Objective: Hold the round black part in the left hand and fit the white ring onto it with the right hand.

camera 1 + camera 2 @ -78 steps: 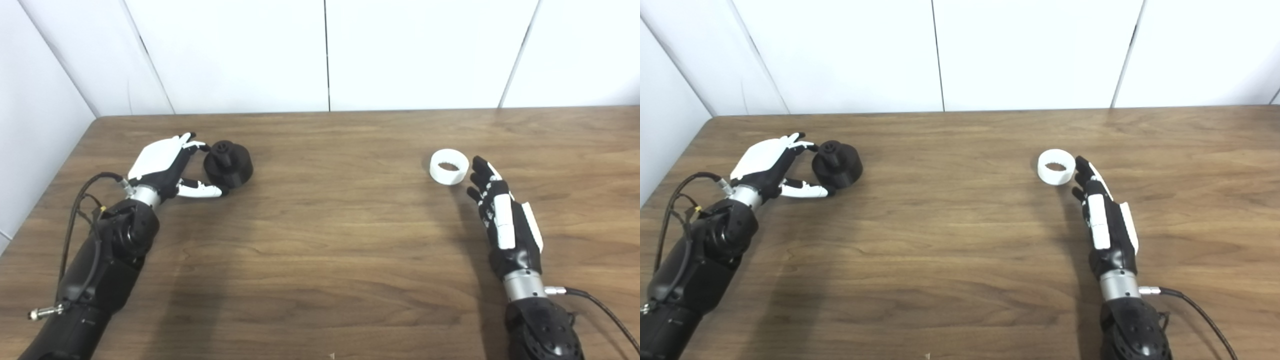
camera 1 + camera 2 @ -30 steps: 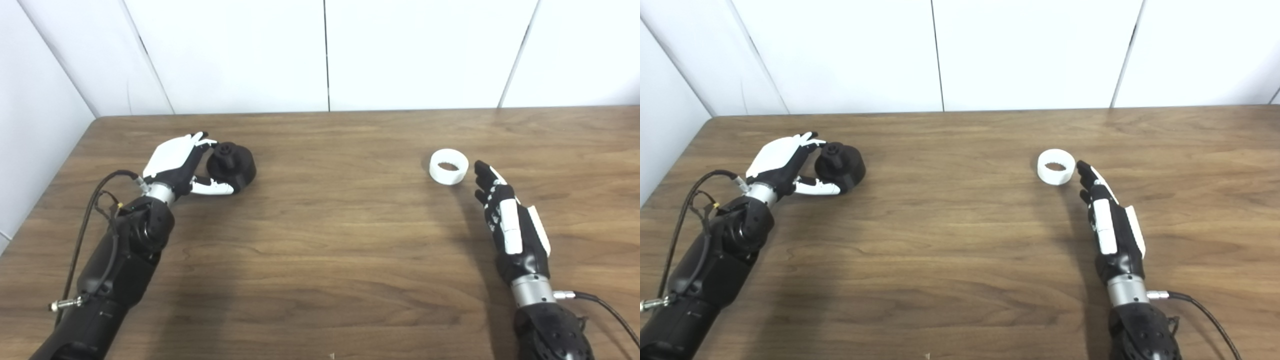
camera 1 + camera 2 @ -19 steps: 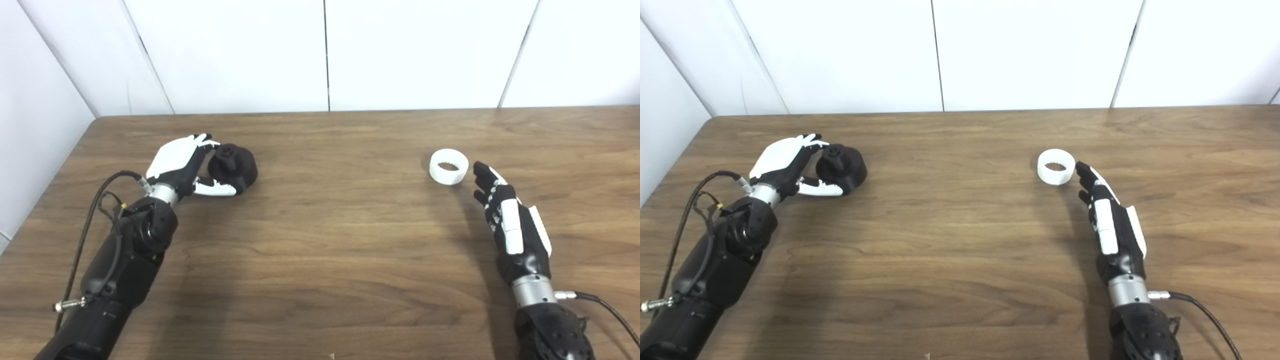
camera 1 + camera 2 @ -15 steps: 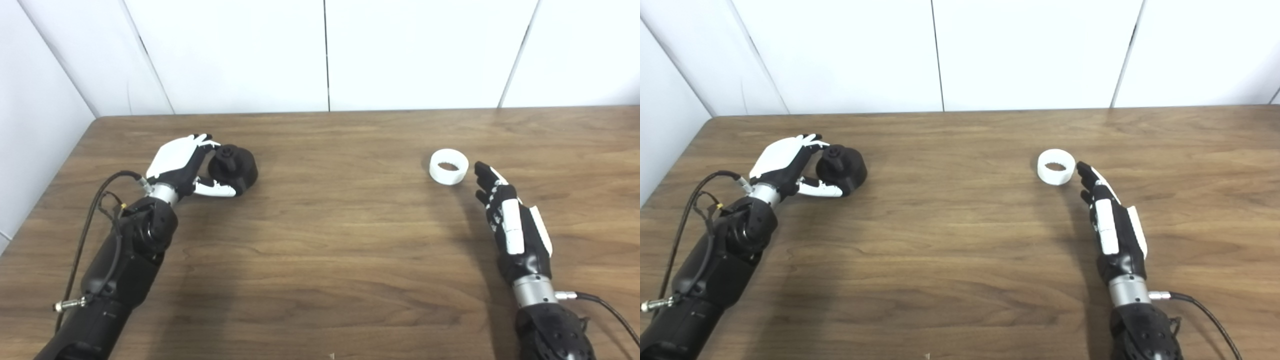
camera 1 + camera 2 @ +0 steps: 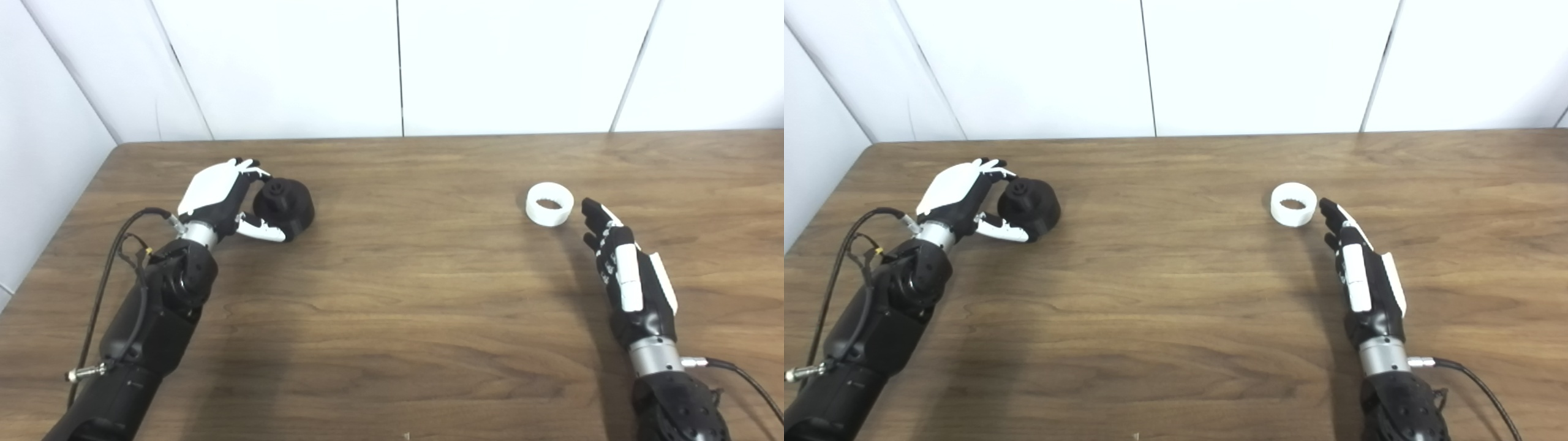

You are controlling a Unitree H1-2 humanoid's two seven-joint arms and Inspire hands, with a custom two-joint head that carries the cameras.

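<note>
The round black part [image 5: 289, 202], a thick disc with a small hub, sits at the table's left and is tipped toward my left hand [image 5: 215, 196]. That hand is only a little closed against it, fingers over the top and thumb [image 5: 262, 228] under its near side. Whether the part's far edge rests on the wood I cannot tell. The white ring [image 5: 550, 204] lies flat on the table at the right. My right hand [image 5: 626, 272] is open and stretched out just to the right of the ring and nearer me, its fingertips [image 5: 589, 207] a short way from the ring and not touching it.
The wooden table [image 5: 398, 282] runs back to a white panelled wall [image 5: 398, 61] and a side wall on the left. Cables hang off both forearms, a black cable [image 5: 735, 373] at the lower right.
My left hand has closed a little against the black part, tipped it toward itself and carried it slightly right and back. The right hand drew back a little from the ring, which has not moved.
</note>
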